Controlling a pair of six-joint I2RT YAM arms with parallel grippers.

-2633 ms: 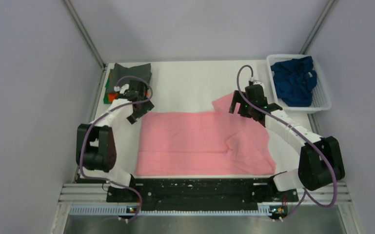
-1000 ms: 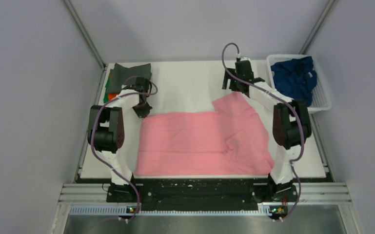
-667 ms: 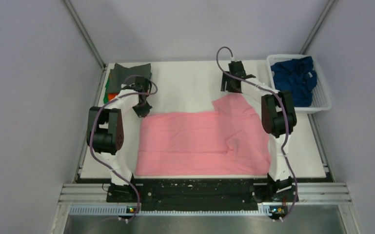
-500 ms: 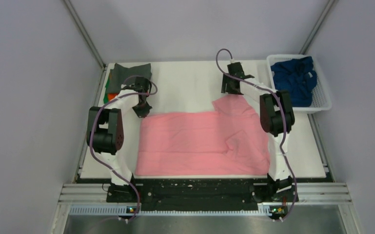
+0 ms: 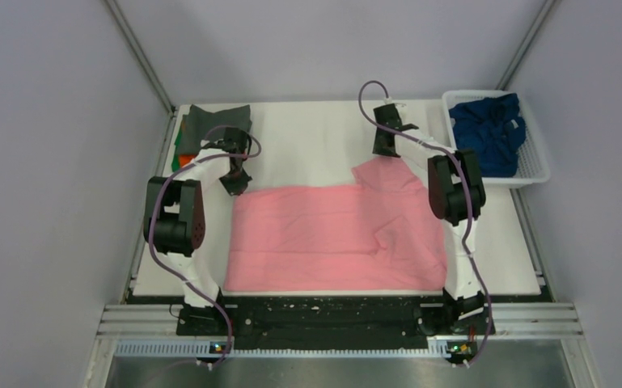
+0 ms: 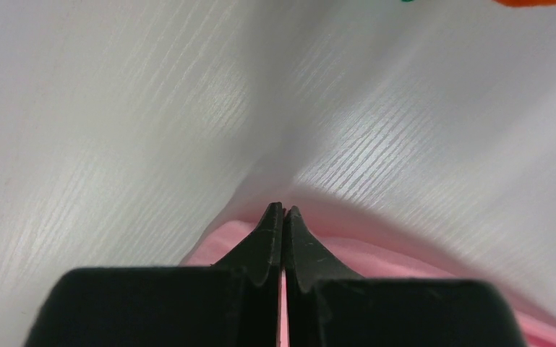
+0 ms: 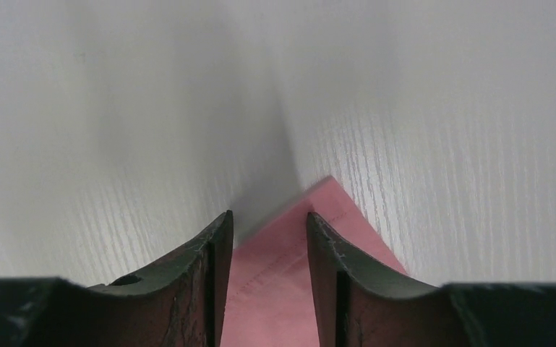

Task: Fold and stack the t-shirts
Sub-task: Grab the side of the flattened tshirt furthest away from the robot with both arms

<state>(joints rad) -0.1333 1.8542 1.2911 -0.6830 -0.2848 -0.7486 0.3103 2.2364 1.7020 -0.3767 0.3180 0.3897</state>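
Your left arm's folded up tight, elbow high, with the left gripper [image 5: 235, 183] tipped down near the table on its own side. Its fingers [image 6: 264, 238] are pressed together tip to tip. Your right arm reaches way out to the far side, and the right gripper [image 5: 384, 149] sits low with its fingers [image 7: 210, 249] spread, a clear gap between them.

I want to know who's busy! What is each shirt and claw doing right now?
Pink t-shirt: spread on the table, right side rumpled.
Left claw: shut, at the pink t-shirt's far left corner.
Right claw: open, a pink corner between its fingers.
Navy t-shirt: crumpled in the basket.
Dark grey t-shirt: folded, topping the corner stack.
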